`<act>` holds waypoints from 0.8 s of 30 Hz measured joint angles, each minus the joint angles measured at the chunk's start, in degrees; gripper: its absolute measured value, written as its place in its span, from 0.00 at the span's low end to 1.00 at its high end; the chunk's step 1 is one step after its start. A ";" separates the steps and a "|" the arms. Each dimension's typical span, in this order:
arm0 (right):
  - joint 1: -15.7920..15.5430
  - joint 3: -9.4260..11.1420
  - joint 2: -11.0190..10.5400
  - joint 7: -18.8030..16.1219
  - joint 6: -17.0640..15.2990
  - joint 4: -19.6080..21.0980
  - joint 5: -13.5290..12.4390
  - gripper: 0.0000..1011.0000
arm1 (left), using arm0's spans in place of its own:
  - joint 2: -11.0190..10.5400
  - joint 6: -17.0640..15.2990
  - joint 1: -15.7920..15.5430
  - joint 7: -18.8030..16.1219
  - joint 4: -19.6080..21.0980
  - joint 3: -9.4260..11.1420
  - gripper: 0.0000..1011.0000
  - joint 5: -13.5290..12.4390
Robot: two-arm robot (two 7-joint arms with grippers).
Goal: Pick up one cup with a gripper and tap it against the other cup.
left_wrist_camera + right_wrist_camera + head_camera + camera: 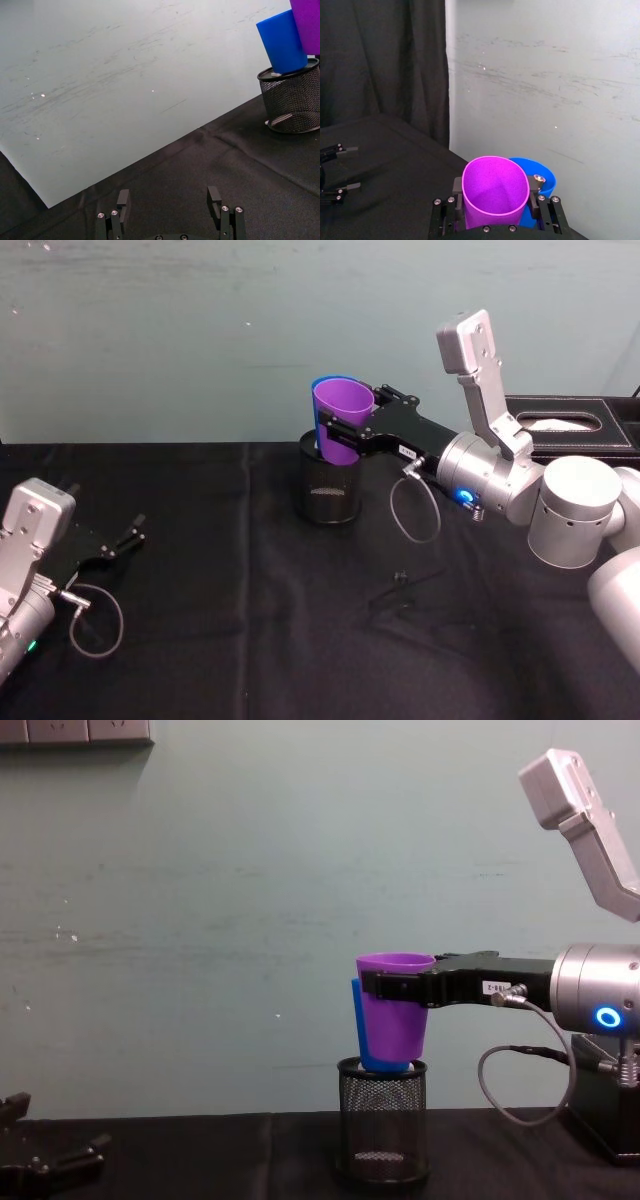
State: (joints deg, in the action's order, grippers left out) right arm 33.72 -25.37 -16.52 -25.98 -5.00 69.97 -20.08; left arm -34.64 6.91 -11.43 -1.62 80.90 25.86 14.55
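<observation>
Your right gripper (345, 435) is clamped on the purple cup (343, 400) at the head view's centre, against the blue cup (282, 42) sitting on the mesh holder (330, 490). Your left gripper (133, 528) is lower left, fingers apart.

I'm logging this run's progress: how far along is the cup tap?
Done: the right end effector is shut on the purple cup and holds it in the air. In hand: the purple cup is right beside the blue cup, which stands on the mesh holder; they appear to touch. Left: at most, finishing the tap. The left end effector is open above the table.
</observation>
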 joint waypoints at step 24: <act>0.00 0.00 0.00 0.00 0.00 0.00 0.00 0.73 | 0.00 0.00 0.00 0.00 0.00 0.00 0.99 0.00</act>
State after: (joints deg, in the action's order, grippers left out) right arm 33.72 -25.37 -16.52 -25.98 -5.00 69.97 -20.08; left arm -34.65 6.91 -11.43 -1.62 80.90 25.86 14.55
